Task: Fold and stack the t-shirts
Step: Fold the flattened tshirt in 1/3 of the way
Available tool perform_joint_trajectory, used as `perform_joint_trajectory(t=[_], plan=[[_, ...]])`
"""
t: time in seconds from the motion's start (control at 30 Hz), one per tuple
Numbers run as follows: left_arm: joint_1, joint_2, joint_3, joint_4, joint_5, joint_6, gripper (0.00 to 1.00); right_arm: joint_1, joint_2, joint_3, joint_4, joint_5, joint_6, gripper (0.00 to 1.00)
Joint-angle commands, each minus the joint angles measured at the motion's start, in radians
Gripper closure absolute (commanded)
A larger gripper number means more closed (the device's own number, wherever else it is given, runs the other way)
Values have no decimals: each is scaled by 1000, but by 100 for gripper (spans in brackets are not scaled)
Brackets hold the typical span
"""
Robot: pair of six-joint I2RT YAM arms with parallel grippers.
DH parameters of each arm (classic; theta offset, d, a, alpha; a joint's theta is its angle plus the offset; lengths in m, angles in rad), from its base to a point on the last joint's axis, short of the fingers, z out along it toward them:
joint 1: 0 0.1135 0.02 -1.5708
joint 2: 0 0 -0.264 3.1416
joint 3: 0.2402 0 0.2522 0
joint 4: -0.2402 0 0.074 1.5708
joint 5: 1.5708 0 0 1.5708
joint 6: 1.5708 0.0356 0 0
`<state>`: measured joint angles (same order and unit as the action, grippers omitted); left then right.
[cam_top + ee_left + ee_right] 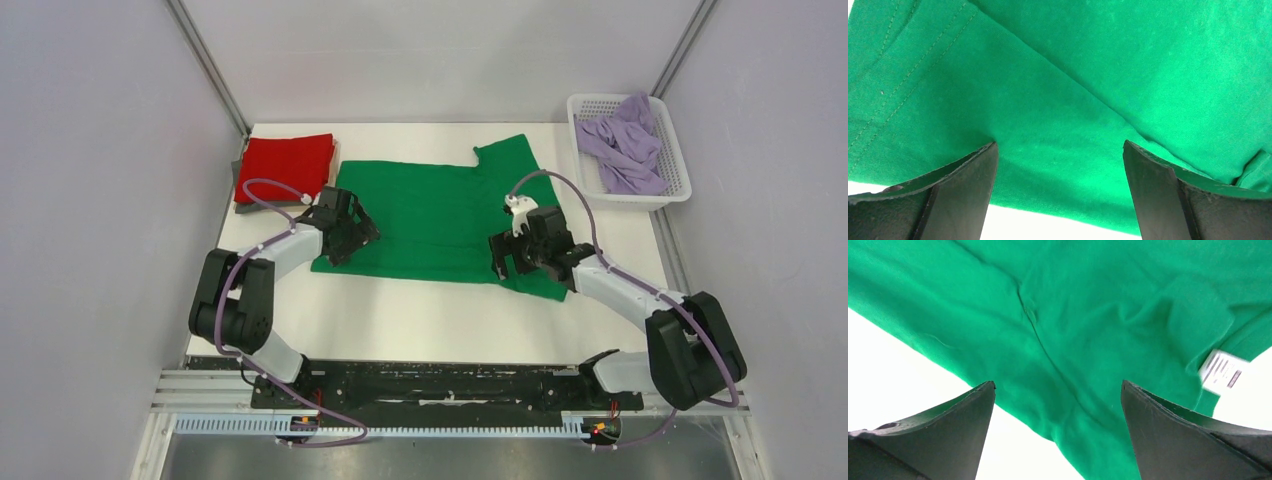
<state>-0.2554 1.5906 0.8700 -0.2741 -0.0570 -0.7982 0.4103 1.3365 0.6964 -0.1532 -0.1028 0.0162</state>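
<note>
A green t-shirt (435, 215) lies spread flat on the white table, one sleeve at its far right. My left gripper (337, 243) is open over the shirt's near left corner; the left wrist view shows its jaws wide apart above the green cloth (1058, 115) and hem. My right gripper (507, 262) is open over the near right edge; the right wrist view shows wrinkled green cloth (1088, 330) and a white tag (1222, 371). A folded red t-shirt (285, 165) lies at the far left on a grey one. A lavender t-shirt (625, 145) fills the basket.
A white mesh basket (679, 172) stands at the far right, over the table's corner. White table (400, 320) shows between the green shirt and the arm bases. Grey walls close in left, right and back.
</note>
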Motion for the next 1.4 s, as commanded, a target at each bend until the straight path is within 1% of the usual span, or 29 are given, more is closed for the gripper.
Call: perform_joint_trajectory(t=[0.0, 0.13, 0.23, 0.37, 0.47, 0.57, 0.7, 0.77, 0.87, 0.97, 1.1, 1.17, 1.27, 1.37], plan=[[4, -37, -15, -34, -44, 44, 0, -1, -42, -81, -10, 65, 61, 2], [4, -48, -32, -48, -63, 38, 0, -2, -53, -141, -60, 82, 115, 2], [4, -52, -57, -53, -75, 25, 0, -2, -105, -217, -89, 86, 141, 2], [4, -53, -86, -52, -63, 2, 0, -2, -159, -283, -182, 164, 179, 2], [4, -82, -132, -70, -62, -21, 0, -2, -187, -300, -290, 198, 248, 2], [-9, -128, -171, -133, -47, -33, 0, -3, -236, -312, -372, 236, 289, 2], [-96, -218, -240, -255, -114, -84, 0, -3, -302, -313, -437, 276, 287, 2], [-143, -279, -260, -315, -132, -131, 0, -3, -348, -313, -431, 279, 285, 2], [-189, -368, -253, -387, -206, -159, 0, -3, -434, -293, -393, 223, 233, 2], [-191, -407, -188, -432, -270, -144, 0, -2, -504, -231, -378, 170, 184, 2], [-192, -401, -86, -417, -282, -119, 0, -2, -554, -190, -296, 115, 172, 2], [-193, -372, -39, -382, -263, -100, 0, -2, -535, -208, -214, 153, 203, 2], [-194, -295, 15, -297, -217, -75, 0, 8, -420, -203, -124, 170, 265, 2], [-194, -188, 65, -267, -212, -58, 0, 98, -306, -187, -26, 261, 321, 2]])
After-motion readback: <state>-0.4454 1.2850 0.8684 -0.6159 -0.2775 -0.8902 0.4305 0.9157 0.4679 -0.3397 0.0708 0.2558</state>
